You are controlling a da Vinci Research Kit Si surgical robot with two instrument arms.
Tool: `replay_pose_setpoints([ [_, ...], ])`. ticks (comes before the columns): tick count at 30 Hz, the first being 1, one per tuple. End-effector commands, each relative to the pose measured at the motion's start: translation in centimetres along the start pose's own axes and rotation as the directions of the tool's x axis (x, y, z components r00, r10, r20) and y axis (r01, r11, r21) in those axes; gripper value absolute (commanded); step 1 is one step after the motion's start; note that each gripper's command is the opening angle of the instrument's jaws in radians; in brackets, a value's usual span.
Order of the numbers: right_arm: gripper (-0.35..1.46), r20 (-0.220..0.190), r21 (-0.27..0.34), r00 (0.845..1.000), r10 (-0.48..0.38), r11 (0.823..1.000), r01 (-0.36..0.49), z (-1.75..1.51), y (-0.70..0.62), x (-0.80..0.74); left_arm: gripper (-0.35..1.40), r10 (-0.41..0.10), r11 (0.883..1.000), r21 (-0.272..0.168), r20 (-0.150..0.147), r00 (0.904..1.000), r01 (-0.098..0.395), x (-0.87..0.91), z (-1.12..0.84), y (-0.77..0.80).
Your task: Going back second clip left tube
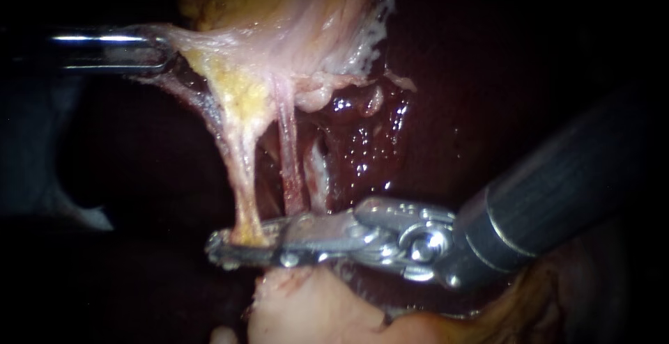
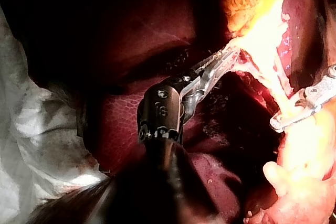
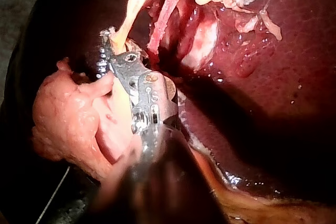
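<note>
Both jaws of my right instrument (image 1: 254,243) pinch the left tube (image 1: 245,177), which runs 12 to 6, so I'd guess the exit's toward 3 o'clock; left instrument (image 1: 162,51) jaws grip the gallbladder (image 1: 279,10).

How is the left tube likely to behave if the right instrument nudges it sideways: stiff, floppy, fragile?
Probably floppy: the left tube is a thin strand, held straight only by stretch from the gallbladder tissue that the left instrument pulls. Likely slippery, as the surfaces around it glisten wet. Possibly fragile, being thin against the right instrument.
</note>
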Motion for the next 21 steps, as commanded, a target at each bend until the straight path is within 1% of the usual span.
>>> replay_pose_setpoints([
  [1, -0.35, 0.001, 0.001, 1.000, -0.001, 1.000, 0.001, 0.00, 0.01, -0.01, -0.35, 0.000, 1.000, 0.000, 0.000, 1.0000, 0.000, 0.00, 0.00, 0.00],
  [3, -0.35, 0.005, 0.004, 1.000, -0.002, 1.000, 0.002, 0.01, 0.01, -0.02, -0.35, 0.000, 1.000, 0.000, 0.000, 1.0000, 0.000, 0.00, 0.00, 0.00],
  [5, -0.06, 0.003, 0.004, 1.000, -0.009, 1.000, 0.009, 0.02, 0.03, -0.02, -0.35, 0.000, 1.000, 0.000, 0.000, 1.0000, 0.000, 0.00, 0.00, 0.00],
  [6, 0.14, 0.004, 0.006, 1.000, -0.027, 1.000, 0.027, 0.03, 0.05, -0.01, -0.35, 0.000, 1.000, 0.000, 0.000, 1.0000, 0.000, 0.00, 0.00, 0.00],
  [7, 0.26, 0.004, 0.006, 1.000, -0.026, 1.000, 0.026, 0.03, 0.06, -0.01, -0.35, 0.000, 1.000, 0.000, 0.000, 1.0000, 0.000, 0.00, 0.00, 0.00],
  [9, 0.36, -0.003, -0.005, 0.999, -0.033, 0.999, 0.033, 0.03, 0.09, -0.01, -0.35, 0.000, 1.000, 0.000, 0.000, 1.0000, 0.000, 0.00, 0.00, 0.00],
  [10, 0.41, -0.008, -0.020, 0.999, -0.050, 0.999, 0.050, 0.02, 0.11, -0.01, -0.35, 0.000, 1.000, 0.000, 0.000, 1.0000, 0.000, 0.00, 0.00, 0.00],
  [11, 0.43, -0.011, -0.032, 0.998, -0.056, 0.998, 0.056, 0.02, 0.13, -0.01, -0.35, 0.000, 1.000, 0.000, 0.000, 1.0000, 0.000, 0.00, 0.00, 0.00],
  [13, 0.46, -0.016, -0.061, 0.995, -0.103, 0.993, 0.102, 0.01, 0.17, -0.01, -0.35, 0.000, 1.000, 0.000, 0.000, 1.0000, 0.000, 0.00, 0.00, 0.00],
  [14, 0.48, -0.019, -0.084, 0.991, -0.132, 0.988, 0.130, -0.01, 0.20, -0.01, -0.35, 0.000, 1.000, 0.000, 0.000, 1.0000, 0.000, 0.00, 0.00, 0.00],
  [17, 0.50, -0.022, -0.126, 0.980, -0.198, 0.973, 0.193, -0.07, 0.29, -0.02, -0.35, 0.000, 1.000, 0.000, 0.000, 1.0000, 0.000, 0.00, 0.00, 0.00],
  [21, 0.50, -0.004, -0.143, 0.967, -0.255, 0.957, 0.252, -0.22, 0.35, -0.06, -0.35, 0.000, 1.000, 0.000, 0.000, 1.0000, 0.000, 0.00, 0.00, 0.01],
])
